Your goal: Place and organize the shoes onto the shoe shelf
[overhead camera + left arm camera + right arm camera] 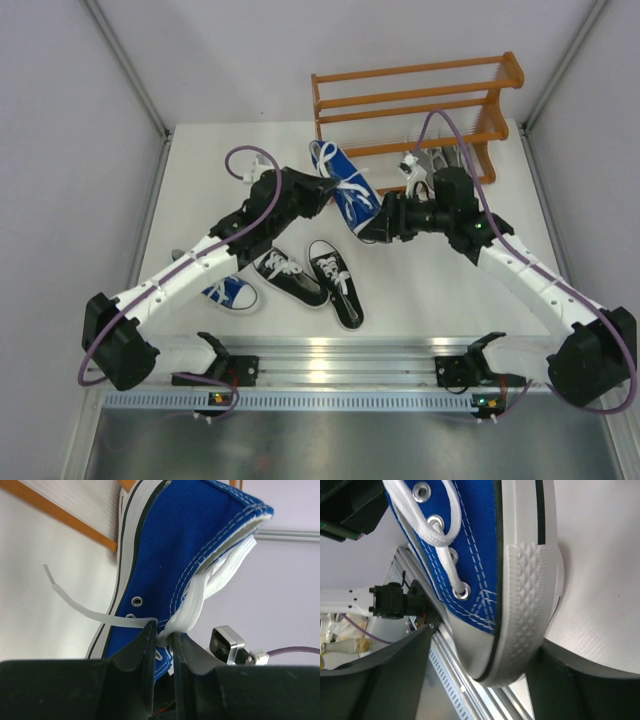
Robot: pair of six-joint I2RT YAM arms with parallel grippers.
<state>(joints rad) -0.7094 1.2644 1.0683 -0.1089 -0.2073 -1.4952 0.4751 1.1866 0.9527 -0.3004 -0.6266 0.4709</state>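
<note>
Top external: blue sneaker between both arms, just before shoe shelf; long axis diagonal, heel end toward shelf, toe toward right arm.
Left wrist: left end effector nearly closed, pinching sneaker's eyelet edge and lace.
Right wrist: right end effector wider, straddling rubber toe cap, not yet clamped.

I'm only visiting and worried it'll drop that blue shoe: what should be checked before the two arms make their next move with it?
1. Left fingers pinch the blue sneaker at its eyelet edge: ok.
2. Right fingers straddle its toe cap: ok; not yet clamped.
3. Loose lace trails sideways and might snag on the shoe shelf: cannot tell.
4. Upper tiers of the shelf free of shoes: ok.
5. Grey sneakers by the lowest rails, out of the path: cannot tell.
</note>
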